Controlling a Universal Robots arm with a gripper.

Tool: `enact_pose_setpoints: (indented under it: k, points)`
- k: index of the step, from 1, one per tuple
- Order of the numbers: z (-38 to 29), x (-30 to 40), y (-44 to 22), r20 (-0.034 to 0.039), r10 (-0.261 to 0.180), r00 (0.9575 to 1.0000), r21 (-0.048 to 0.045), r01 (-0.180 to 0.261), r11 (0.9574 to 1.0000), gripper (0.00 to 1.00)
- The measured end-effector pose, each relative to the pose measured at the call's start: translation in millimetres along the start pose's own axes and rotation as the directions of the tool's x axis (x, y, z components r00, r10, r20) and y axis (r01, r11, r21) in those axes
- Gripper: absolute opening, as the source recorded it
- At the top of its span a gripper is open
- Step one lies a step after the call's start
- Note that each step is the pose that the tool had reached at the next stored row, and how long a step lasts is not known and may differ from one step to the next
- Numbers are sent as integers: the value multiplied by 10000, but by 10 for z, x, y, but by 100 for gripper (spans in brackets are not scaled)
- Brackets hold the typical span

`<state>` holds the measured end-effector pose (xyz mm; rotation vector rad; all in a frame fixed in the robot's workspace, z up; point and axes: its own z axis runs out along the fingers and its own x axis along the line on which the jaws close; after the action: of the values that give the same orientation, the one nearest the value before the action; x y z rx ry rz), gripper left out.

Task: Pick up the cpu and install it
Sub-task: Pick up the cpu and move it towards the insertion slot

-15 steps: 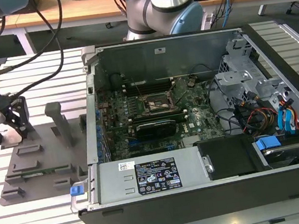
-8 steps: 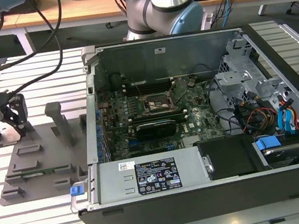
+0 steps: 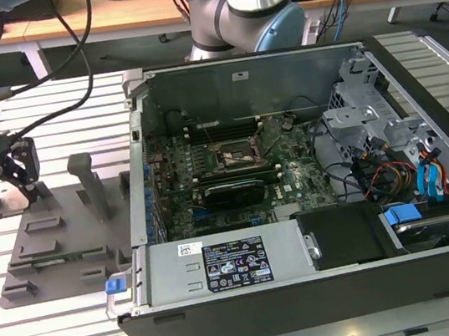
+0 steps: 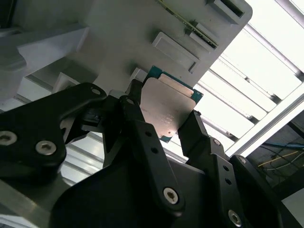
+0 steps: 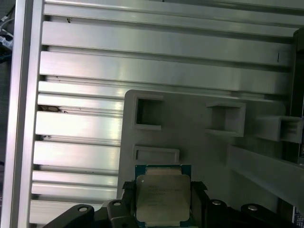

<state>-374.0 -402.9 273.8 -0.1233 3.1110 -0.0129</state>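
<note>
The cpu (image 4: 167, 104) is a flat square chip with a silver-grey top plate and a thin green rim. It sits between my gripper's (image 4: 164, 113) two black fingers (image 4: 137, 118), which press on its opposite sides. In the first wrist view the cpu (image 5: 163, 198) is over the grey fixture plate (image 5: 199, 156), lifted clear of it. In the exterior view my gripper (image 3: 29, 190) is low over the grey fixture plate (image 3: 57, 235) at the far left. The motherboard socket (image 3: 235, 156) lies inside the open computer case (image 3: 249, 274).
A grey upright post (image 3: 87, 184) and raised blocks stand on the fixture plate close to the gripper. The slatted metal table (image 3: 56, 117) runs under everything. Cables (image 3: 70, 39) hang above the left side. The arm's base (image 3: 246, 4) stands behind the case.
</note>
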Motion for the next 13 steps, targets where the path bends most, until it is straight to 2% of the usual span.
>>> enact_pose_setpoints:
  k: [4,6,13]
  points:
    - [-43,-2,4,0,0,10000,-1,0,10000,55]
    - [-90,-3,8,0,-1,10000,0,1,10000,55]
    - [-164,-6,14,-1,0,10000,0,0,10000,55]
